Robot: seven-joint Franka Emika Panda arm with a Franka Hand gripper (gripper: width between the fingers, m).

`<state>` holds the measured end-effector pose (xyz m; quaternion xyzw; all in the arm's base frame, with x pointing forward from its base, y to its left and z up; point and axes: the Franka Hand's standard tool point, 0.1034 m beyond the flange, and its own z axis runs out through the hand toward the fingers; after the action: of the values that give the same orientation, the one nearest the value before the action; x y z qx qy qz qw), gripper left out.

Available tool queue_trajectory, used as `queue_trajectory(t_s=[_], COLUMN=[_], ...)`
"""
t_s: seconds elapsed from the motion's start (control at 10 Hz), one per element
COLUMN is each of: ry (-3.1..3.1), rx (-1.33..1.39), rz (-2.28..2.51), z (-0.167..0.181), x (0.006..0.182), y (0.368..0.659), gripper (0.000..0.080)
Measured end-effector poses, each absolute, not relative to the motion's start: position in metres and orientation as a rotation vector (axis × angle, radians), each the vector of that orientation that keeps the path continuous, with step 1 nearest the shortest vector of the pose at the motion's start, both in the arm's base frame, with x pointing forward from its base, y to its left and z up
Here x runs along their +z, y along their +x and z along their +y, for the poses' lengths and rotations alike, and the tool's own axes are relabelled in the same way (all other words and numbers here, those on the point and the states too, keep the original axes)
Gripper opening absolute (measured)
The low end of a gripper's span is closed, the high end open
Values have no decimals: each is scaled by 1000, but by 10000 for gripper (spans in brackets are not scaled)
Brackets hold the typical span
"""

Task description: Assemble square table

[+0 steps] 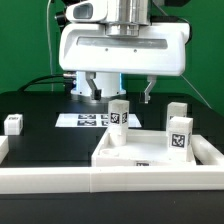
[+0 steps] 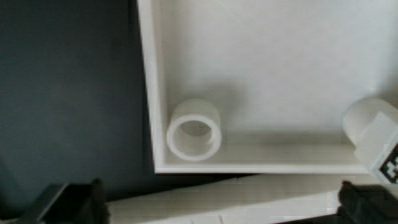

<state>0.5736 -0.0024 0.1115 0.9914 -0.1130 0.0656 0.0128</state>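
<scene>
The square table's white slab [image 1: 150, 152] lies at the exterior view's right, rim up. Three white tagged legs stand upright on it: one [image 1: 119, 113] at its far corner, two [image 1: 179, 134] further right. A fourth leg [image 1: 13, 124] stands alone at the exterior view's left. My gripper [image 1: 122, 92] hangs open and empty just in front of and above the far-corner leg. In the wrist view the slab [image 2: 267, 70] fills the middle and right of the frame, with the corner leg [image 2: 196, 130] seen from above and another leg [image 2: 372, 130] at the edge. The dark fingertips [image 2: 71, 205] stand wide apart around a blurred white surface.
The marker board [image 1: 92, 120] lies on the black table under and behind my gripper. A long white border wall [image 1: 90, 185] runs along the front. A green backdrop and cables stand behind the arm.
</scene>
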Motion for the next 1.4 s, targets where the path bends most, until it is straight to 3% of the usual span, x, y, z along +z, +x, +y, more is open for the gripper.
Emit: queue_trajectory(t_s=[0.3,0.4,0.8,1.4], ry=[3080,3076,3051,3039], rx=[208,207,190,162], rz=[-332,-255,-90,-23], z=[-26,-43,-145,-210], x=[109,103,92,90], y=[569,556,516,495], gripper=[649,649,649,649])
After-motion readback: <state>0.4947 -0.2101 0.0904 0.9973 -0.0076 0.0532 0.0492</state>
